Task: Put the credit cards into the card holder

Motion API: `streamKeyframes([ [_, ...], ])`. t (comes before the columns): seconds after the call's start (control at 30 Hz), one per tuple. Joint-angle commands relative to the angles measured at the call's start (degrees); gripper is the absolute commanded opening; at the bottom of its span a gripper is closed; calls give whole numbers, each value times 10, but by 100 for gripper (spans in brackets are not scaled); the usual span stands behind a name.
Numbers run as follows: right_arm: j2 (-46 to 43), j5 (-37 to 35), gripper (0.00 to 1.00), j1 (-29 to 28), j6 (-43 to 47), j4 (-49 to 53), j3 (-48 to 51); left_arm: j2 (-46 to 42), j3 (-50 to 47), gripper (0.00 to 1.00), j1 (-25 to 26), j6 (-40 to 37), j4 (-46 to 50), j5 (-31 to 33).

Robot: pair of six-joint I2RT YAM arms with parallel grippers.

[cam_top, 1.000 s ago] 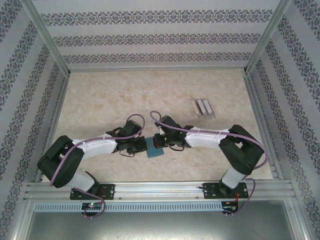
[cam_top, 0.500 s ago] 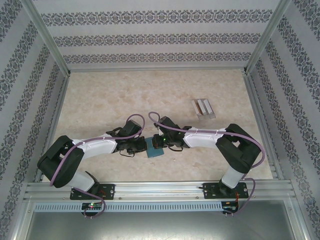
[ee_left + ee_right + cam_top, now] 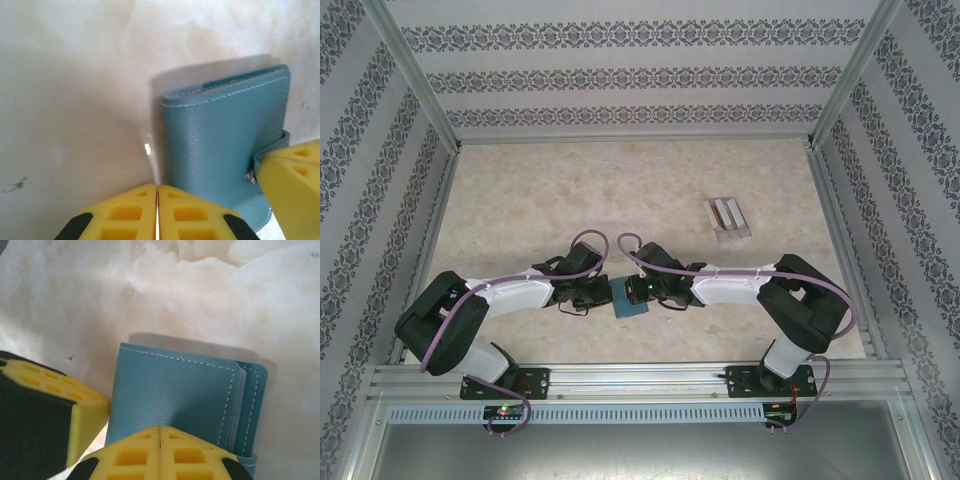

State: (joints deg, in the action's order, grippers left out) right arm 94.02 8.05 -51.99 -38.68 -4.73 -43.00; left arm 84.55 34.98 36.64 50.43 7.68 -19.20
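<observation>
The teal card holder (image 3: 629, 300) lies folded flat on the table between both grippers. In the left wrist view the card holder (image 3: 220, 150) is just right of my left gripper (image 3: 158, 186), whose jaws are pressed together at its left edge. In the right wrist view my right gripper (image 3: 160, 429) is shut, its tip over the card holder's cover (image 3: 170, 395). A thin pale layer (image 3: 239, 405) shows between the covers; I cannot tell what it is. From above, the left gripper (image 3: 603, 294) and right gripper (image 3: 638, 291) meet at the holder. The credit cards are hidden or out of view.
A pale grey striped flat piece (image 3: 727, 216) lies at the back right of the marbled table (image 3: 540, 200). Patterned walls and metal rails (image 3: 430, 215) enclose the table. The right gripper's yellow finger (image 3: 295, 185) sits against the holder's strap side.
The right arm has lowered and slid its gripper slightly nearer and leftward over the card holder. The left arm and the holder stayed put.
</observation>
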Motion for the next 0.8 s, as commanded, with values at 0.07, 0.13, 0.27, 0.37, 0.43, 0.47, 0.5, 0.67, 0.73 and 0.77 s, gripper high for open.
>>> streamKeyframes([
  [0.07,17,-63,0,-29,44,-13,50,22,-2,10,-4,14,12,6],
  [0.13,26,-79,0,-42,61,-29,58,30,0,9,-4,17,6,-2],
  [0.27,14,-131,0,-73,78,-89,105,38,0,9,-4,23,-1,-8],
  [0.37,10,-152,0,-81,87,-115,133,39,-1,9,-5,26,-2,-7],
  [0.43,14,-144,0,-81,95,-137,148,39,-2,9,-6,28,-3,-6],
  [0.47,17,-139,0,-83,101,-150,156,40,-1,9,-7,28,-3,-6],
  [0.5,22,-139,0,-84,108,-157,161,41,0,9,-7,28,-2,-6],
  [0.67,40,-132,0,-87,149,-220,196,49,2,9,-12,29,-5,-10],
  [0.73,50,-121,0,-87,170,-238,205,49,3,9,-15,30,-5,-10],
  [0.77,54,-113,0,-90,187,-246,208,49,3,9,-16,30,-7,-11],
])
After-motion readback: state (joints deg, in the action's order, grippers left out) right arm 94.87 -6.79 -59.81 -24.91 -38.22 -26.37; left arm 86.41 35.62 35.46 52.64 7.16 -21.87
